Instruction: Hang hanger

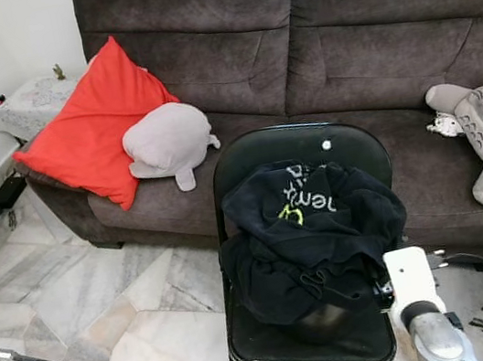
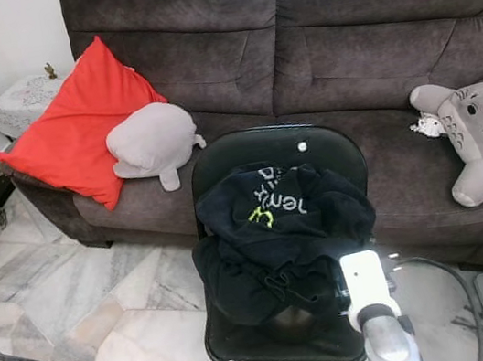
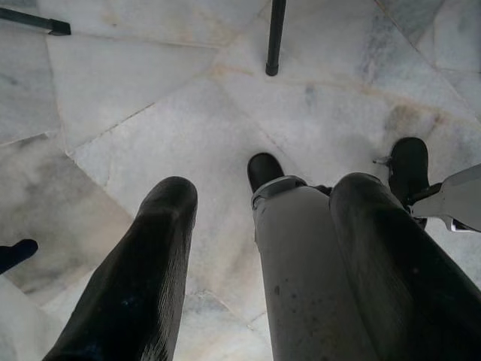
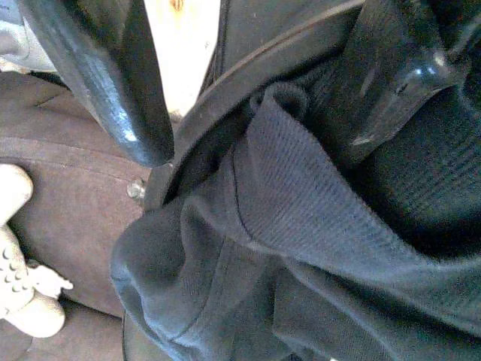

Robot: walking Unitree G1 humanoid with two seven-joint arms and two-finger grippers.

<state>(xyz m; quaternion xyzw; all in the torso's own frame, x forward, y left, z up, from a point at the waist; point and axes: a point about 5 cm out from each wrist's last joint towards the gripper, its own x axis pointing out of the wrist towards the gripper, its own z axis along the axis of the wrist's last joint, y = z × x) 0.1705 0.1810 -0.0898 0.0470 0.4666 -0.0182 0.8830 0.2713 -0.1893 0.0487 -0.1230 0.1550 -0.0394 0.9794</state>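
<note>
Garment print: the dark garment (image 1: 311, 234) heaped on the black folding chair (image 1: 247, 156) carries white lettering, upside down from where I stand and partly lost in the folds; no whole word can be read.
Garment mark: next to the white letters sits a yellow-green mark, shape unclear.
Elsewhere: nothing readable on the sofa (image 1: 366, 39), the red cushion (image 1: 88, 123) or the plush toys.

The right arm (image 1: 428, 316) is silver with a white block and black collar. Each gripper's fingers (image 3: 143, 278) are long, glossy black (slightly scuffed).
</note>
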